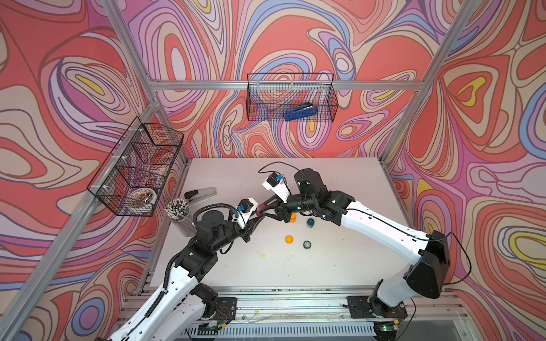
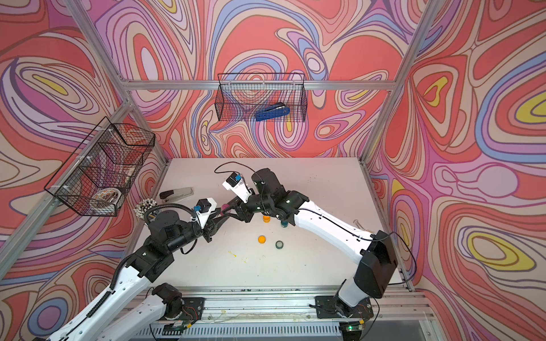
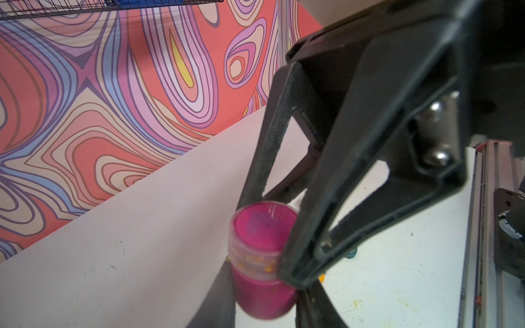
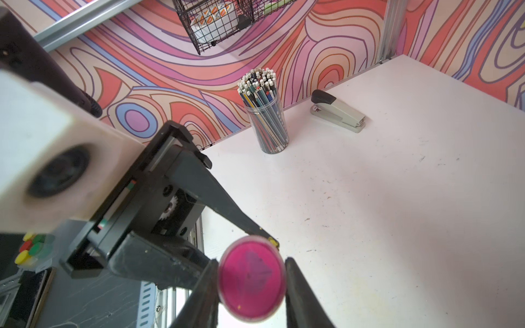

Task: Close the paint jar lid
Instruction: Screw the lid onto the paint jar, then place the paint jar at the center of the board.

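Magenta jar (image 3: 262, 292): hanging above the counter (image 4: 369, 198).
Left hand (image 3: 264, 309): clamping the jar's body, under the lid (image 4: 251, 279).
Right hand (image 4: 250, 261): pinching that lid's rim.
Risk: lid likely cross-threading if turning tilted; jar slipping under twist.

Swirl-patterned walls (image 1: 74, 88), white table (image 1: 339, 265), seemingly paint-flecked, aluminium frame (image 1: 236, 85)

We see a magenta paint jar (image 3: 262, 292) low centre of the left wrist frame, slightly tilted. Its clear lid (image 4: 251, 278), pink-stained, sits on its mouth, with yellow flecks at the neck.
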You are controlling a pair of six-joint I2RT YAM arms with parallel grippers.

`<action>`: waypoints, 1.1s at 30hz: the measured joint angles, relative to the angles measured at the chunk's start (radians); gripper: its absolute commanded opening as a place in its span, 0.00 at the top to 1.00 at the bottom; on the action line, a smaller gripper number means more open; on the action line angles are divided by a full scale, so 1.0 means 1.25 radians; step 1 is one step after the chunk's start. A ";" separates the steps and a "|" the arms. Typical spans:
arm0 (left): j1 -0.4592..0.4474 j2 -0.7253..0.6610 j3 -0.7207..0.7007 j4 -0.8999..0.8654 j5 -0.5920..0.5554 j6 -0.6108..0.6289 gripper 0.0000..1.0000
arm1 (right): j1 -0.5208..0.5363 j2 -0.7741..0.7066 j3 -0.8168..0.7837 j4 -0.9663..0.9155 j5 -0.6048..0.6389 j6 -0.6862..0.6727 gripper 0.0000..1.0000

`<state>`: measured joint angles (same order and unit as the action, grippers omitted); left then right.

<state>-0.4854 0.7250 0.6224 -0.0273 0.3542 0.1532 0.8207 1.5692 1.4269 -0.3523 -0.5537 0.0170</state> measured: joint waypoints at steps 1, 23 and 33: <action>0.000 -0.001 0.000 0.000 -0.001 0.000 0.73 | 0.000 0.000 0.000 0.000 0.000 0.000 0.70; 0.001 0.033 -0.034 0.104 -0.164 0.024 0.62 | 0.044 0.067 0.045 0.062 0.189 0.198 0.77; 0.001 0.039 -0.045 0.169 -0.208 0.031 0.00 | 0.058 0.077 0.079 0.018 0.287 0.217 0.78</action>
<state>-0.4847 0.7738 0.5659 0.1841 0.0937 0.1913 0.8936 1.6650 1.5253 -0.3302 -0.1944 0.2878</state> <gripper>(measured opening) 0.934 0.351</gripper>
